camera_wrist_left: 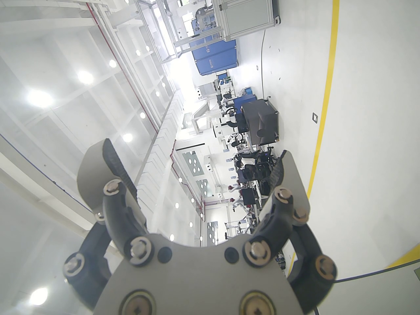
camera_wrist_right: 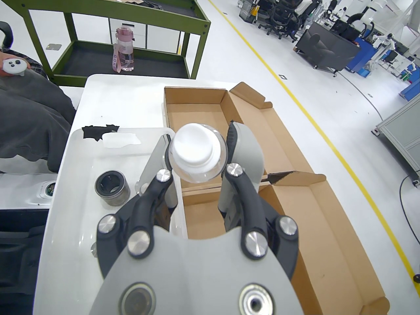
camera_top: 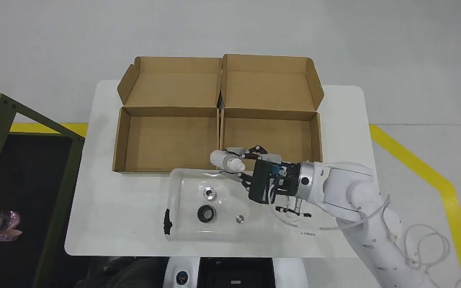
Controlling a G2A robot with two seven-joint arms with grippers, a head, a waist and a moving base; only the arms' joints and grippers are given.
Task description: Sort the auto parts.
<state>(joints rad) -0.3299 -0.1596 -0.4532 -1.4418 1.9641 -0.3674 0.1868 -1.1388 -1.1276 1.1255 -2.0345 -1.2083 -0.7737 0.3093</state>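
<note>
Bottle (camera_wrist_right: 193,152) is looking light and slippery; right gripper (camera_wrist_right: 199,139) is clamping its body, left gripper (camera_wrist_left: 195,150) is gaping empty

pink bottle (camera_wrist_right: 123,50) on green cart (camera_wrist_right: 108,8) shelf

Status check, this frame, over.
Right gripper shut on white-capped part, over tray rim by boxes. Left gripper open, empty. Bearing, two small pieces in tray. Nothing blocking.
</note>
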